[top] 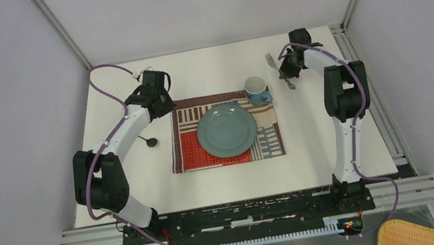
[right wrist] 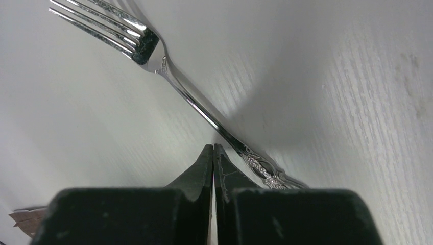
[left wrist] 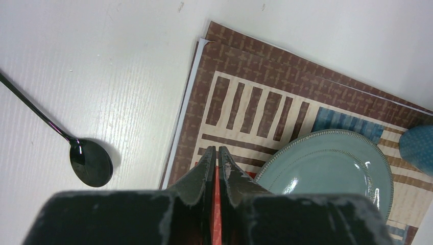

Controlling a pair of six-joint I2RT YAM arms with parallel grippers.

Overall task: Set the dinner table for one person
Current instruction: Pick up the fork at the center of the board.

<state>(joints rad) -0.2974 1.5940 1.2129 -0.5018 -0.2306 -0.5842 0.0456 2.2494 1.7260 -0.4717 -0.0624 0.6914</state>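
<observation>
Showing an ornate-handled fork (right wrist: 204,109) (detail lost overhead), wrist views catch both jaws clenched, empty.

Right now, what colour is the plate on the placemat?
The plate is pale blue-green; the left wrist view shows it best.

there's one teal plate (top: 226,131), one blue cup (top: 255,88), one striped placemat (top: 189,153) and one white table (top: 311,153). cutlery-wise it's just one silver fork (top: 270,59) and one dark spoon (top: 151,141). oh, and one yellow basket (top: 410,238) too.
</observation>
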